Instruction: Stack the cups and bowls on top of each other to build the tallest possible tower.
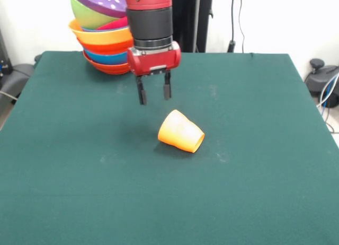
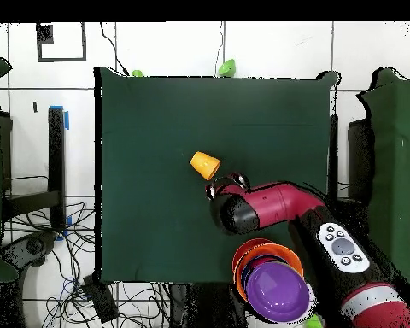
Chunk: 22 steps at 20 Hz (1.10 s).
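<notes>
Orange cup (image 1: 181, 131) lies tipped on its side near the middle of the green table (image 1: 254, 181), nearest us.
We see the gripper (image 1: 154, 92) hovering at its eleven o'clock, fingers widely parted and holding nothing. Farther back at ten o'clock stands the tower (image 1: 106, 43) of nested bowls, purple on top; the arm (image 1: 150, 17) hides its right side, and the frame cuts its top.

arm (image 1: 151, 17): vertical, reaching down | end effector (image 1: 154, 90): fingers apart, empty, hanging above table
</notes>
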{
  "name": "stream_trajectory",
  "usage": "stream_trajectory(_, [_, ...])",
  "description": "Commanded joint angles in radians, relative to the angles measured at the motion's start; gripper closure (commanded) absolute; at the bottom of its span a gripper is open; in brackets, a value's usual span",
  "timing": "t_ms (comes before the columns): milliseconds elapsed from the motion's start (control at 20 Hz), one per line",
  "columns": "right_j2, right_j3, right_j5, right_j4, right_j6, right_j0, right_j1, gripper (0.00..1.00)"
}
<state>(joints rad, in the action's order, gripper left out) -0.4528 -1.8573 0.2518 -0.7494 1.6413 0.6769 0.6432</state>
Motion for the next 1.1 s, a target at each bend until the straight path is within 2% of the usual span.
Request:
stream_trajectory(50, [0.099,0.0,-0.136,-0.002,0.203,-0.088,-0.077,0.0])
stream_trajectory(250, [0.142,0.076,-0.215,-0.01,0.222,-0.13,-0.153,0.0])
stream_trajectory(700, [0.173,0.205,-0.278,-0.032,0.171,-0.148,-0.271,0.0])
stream_trajectory(1100, [0.119,0.224,-0.269,-0.019,0.15,-0.114,-0.271,0.0])
